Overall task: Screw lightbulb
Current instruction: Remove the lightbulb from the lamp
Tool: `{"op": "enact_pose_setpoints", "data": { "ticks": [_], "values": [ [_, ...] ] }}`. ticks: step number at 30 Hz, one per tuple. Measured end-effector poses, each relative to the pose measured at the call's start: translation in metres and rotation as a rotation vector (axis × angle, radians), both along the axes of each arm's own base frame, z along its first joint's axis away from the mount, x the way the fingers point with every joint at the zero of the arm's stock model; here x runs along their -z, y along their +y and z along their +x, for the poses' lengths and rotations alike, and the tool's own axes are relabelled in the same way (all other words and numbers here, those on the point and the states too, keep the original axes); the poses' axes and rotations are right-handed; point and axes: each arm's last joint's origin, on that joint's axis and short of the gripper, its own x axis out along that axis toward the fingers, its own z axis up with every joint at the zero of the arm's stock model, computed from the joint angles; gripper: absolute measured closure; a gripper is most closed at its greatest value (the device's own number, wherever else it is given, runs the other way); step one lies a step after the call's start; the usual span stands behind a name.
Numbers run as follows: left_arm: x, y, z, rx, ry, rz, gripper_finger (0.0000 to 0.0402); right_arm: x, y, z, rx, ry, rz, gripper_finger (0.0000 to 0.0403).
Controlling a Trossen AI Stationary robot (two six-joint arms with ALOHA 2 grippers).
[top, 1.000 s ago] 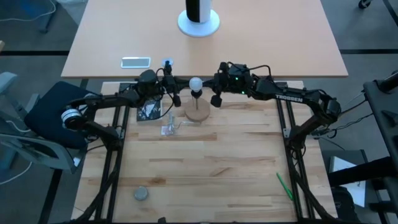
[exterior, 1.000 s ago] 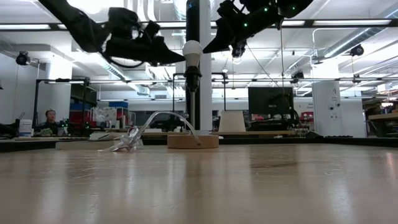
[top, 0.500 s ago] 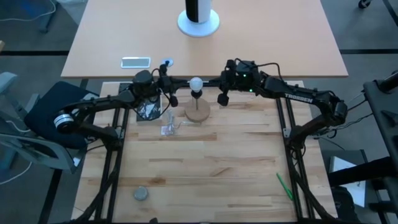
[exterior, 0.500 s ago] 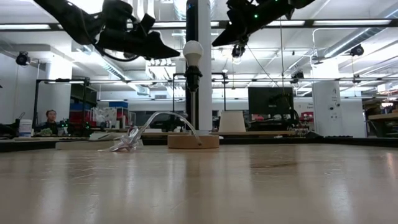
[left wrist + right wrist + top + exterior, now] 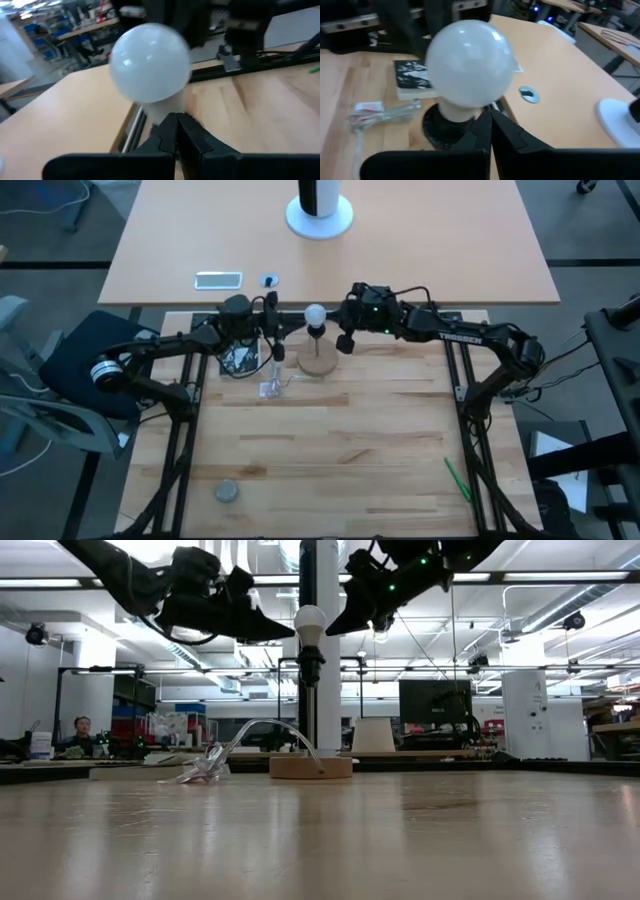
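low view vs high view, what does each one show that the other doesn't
Only the low view shows the room behind the table, with a seated person and a monitor. Only the high view shows the phone on the far desk, the grey disc and the green stick on the table. Both show the lightbulb upright on its round wooden base, the left gripper and right gripper flanking it, jaws shut.

room: workshop | ceiling lights lit | monitor | tan desk

Wooden table, round base, green pen
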Motion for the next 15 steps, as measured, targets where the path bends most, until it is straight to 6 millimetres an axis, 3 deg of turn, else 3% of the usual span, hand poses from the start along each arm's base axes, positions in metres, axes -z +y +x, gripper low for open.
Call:
{"op": "enact_pose_setpoints", "data": {
  "ticks": [15],
  "values": [
    [-0.013,0.006,-0.001,-0.154,-0.089,0.119,0.0401,-0.014,0.008,-0.008,-0.11,-0.033,0.003,0.0403]
  ]
}}
